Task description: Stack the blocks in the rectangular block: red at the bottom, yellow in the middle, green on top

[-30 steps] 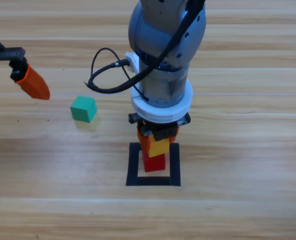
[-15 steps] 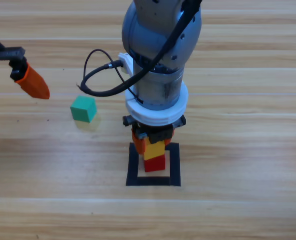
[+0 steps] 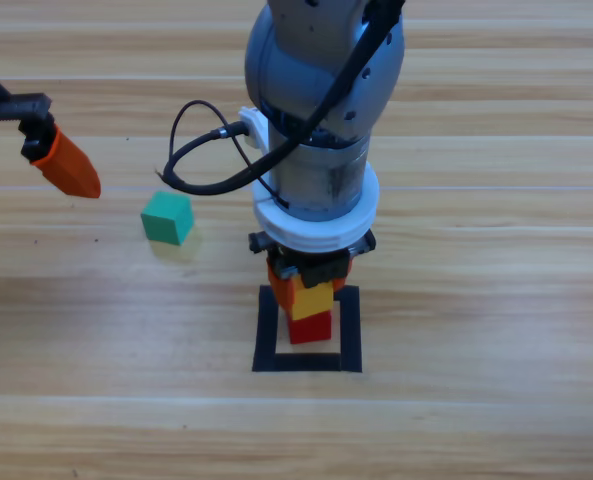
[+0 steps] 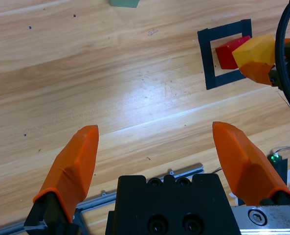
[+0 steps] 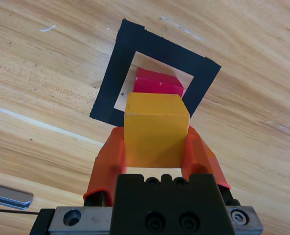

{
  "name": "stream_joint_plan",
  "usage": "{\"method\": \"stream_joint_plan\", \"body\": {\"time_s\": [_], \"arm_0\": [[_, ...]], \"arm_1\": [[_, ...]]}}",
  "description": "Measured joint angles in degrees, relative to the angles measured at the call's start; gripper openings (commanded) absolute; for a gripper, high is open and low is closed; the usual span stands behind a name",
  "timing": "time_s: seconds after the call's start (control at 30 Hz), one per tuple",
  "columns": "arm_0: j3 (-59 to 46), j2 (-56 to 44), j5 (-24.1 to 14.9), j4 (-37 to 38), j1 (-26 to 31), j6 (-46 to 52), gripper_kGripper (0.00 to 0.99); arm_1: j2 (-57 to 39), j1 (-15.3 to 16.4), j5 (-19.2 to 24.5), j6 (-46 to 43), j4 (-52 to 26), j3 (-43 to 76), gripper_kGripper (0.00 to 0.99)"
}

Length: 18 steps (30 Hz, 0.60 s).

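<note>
Your right gripper is clamping its two orange jaws on the small yellow cube, one jaw on each side of it. It is holding this cube directly over the small bright red cube, which is sitting inside the square outline of black tape on the wooden table. In the high view the yellow cube seems to be touching the top of the red one, but you cannot be fully sure of contact from these views.

Compared with one second ago, the arm has moved a little to the left and come down, so the yellow cube is now better aligned above the red one; in the last half second almost nothing has moved. To my judgement, the placing is nearly done and the release is the next step.

The small teal-green cube is still lying outside the outline, to its upper left. Your left gripper is waiting at the left edge with its jaws wide apart.
</note>
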State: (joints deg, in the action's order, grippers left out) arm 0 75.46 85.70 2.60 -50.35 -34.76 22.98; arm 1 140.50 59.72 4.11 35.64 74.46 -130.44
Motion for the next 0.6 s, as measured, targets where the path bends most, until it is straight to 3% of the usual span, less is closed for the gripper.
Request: {"method": "stream_joint_plan", "body": {"time_s": [0.13, 0.2, 0.6], "arm_0": [[0.0, 0.0, 0.0, 0.0, 0.0, 0.0, 0.990], [0.0, 0.0, 0.0, 0.0, 0.0, 0.0, 0.990], [0.0, 0.0, 0.0, 0.5, 0.0, 0.0, 0.990]], "arm_1": [[0.8, 0.0, 0.2, 0.0, 0.0, -0.3, 0.815], [1.4, 0.0, 0.2, 0.0, 0.0, -0.5, 0.980], [0.7, 0.2, 4.9, -0.1, 3.9, -6.1, 0.990]]}}
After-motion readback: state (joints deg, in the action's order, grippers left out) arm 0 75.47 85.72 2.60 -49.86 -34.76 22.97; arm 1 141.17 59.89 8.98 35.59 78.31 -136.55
